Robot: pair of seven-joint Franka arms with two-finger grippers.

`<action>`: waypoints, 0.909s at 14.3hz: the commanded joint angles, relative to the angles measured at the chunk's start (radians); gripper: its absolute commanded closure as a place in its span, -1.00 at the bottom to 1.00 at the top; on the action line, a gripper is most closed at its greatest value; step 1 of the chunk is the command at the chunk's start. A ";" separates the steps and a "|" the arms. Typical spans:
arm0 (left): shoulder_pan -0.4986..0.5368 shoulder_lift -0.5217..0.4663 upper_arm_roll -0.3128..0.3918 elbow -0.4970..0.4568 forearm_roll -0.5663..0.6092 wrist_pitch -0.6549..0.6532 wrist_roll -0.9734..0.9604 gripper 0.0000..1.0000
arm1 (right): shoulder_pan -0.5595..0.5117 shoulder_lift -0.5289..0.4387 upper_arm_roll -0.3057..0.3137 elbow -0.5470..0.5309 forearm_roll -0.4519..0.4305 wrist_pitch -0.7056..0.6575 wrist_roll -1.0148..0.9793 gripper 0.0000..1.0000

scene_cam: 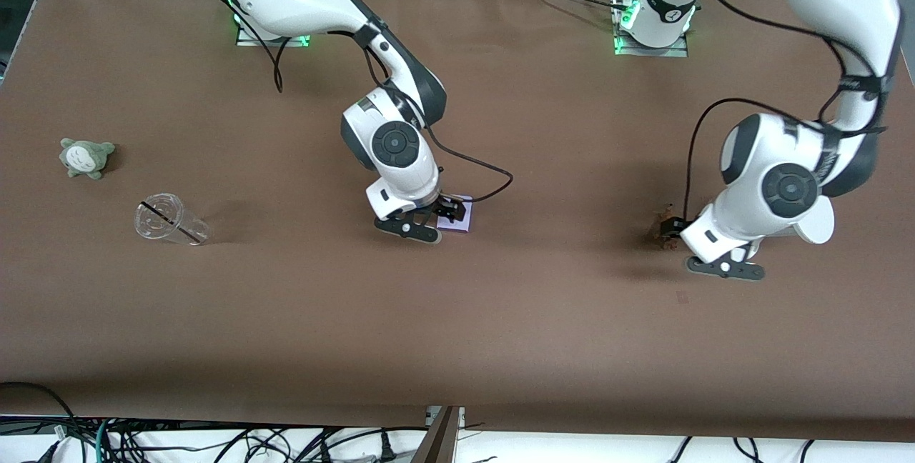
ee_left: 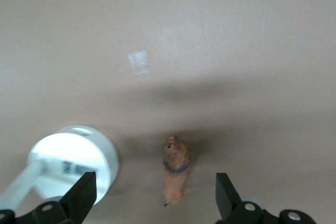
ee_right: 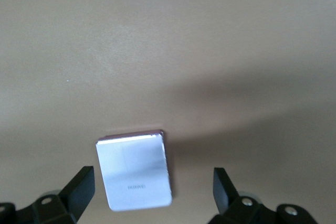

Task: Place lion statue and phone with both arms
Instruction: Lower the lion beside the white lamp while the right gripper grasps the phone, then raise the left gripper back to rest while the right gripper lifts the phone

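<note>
The lion statue point(scene_cam: 665, 226) is a tiny orange-brown figurine on the brown table toward the left arm's end. In the left wrist view it point(ee_left: 176, 169) sits between my fingers. My left gripper point(scene_cam: 674, 229) point(ee_left: 155, 195) is open, well above it. The phone point(scene_cam: 462, 223) is a pale lavender slab near the table's middle, partly hidden by my right hand. In the right wrist view it point(ee_right: 135, 170) lies flat between the fingers. My right gripper point(scene_cam: 449, 211) point(ee_right: 152, 192) is open, low over it.
A white round-based stand point(ee_left: 73, 161) stands beside the lion, mostly hidden by the left arm in the front view point(scene_cam: 818, 223). A grey-green plush toy point(scene_cam: 86, 156) and a clear plastic cup point(scene_cam: 168, 220) on its side lie toward the right arm's end.
</note>
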 commanded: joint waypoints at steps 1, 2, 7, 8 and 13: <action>0.006 -0.027 -0.011 0.110 0.015 -0.151 0.009 -1.00 | 0.018 0.048 -0.011 0.041 -0.018 0.051 0.025 -0.99; 0.006 -0.043 -0.012 0.142 0.013 -0.191 0.010 -1.00 | 0.024 0.060 -0.011 0.042 -0.018 0.068 0.025 -0.99; 0.004 -0.058 -0.012 0.380 -0.070 -0.410 0.004 -1.00 | 0.053 0.141 -0.011 0.075 -0.068 0.146 0.007 -0.99; 0.004 -0.060 -0.012 0.423 -0.076 -0.458 0.004 -1.00 | 0.057 0.160 -0.011 0.090 -0.093 0.148 0.002 -0.99; -0.059 -0.170 0.087 0.435 -0.174 -0.546 -0.003 -1.00 | 0.062 0.198 -0.011 0.101 -0.127 0.178 -0.035 -0.99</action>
